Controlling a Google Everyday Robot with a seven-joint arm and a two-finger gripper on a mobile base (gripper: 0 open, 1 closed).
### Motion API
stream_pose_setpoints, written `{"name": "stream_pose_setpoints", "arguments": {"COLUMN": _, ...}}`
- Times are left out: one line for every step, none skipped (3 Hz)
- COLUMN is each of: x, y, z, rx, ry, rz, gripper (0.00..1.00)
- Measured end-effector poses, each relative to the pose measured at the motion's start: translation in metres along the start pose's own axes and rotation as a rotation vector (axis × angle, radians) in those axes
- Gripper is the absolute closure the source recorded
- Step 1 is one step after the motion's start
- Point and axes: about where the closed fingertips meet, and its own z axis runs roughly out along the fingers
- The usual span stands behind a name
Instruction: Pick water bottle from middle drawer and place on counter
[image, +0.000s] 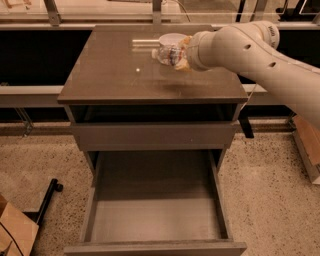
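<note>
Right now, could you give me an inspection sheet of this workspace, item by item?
Surface: counter, glossy grey-brown top.
Job's things: water bottle held just above the counter's back right; middle drawer pulled open, nothing seen inside.
Clutter: white bowl on the counter behind the bottle.
Claw: claw opening around the bottle, at the end of the white arm reaching in from the right.
Cables: one thin cable seems to hang right of the cabinet.
Surroundings: speckled floor; cardboard box at lower left.

High front view, hand (179, 52) over counter (110, 70)
</note>
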Motion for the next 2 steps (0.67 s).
{"name": "stream_pose_setpoints", "arguments": {"x": -0.0018, "y": 0.0041, "z": 0.0183, "rx": -0.006, "ry": -0.016, "rz": 0.038, "gripper": 0.63}}
{"name": "stream_pose_setpoints", "arguments": {"x": -0.0021, "y": 0.0098, "z": 0.0268, "rx": -0.045, "ry": -0.034, "rz": 0.071, "gripper": 0.38}}
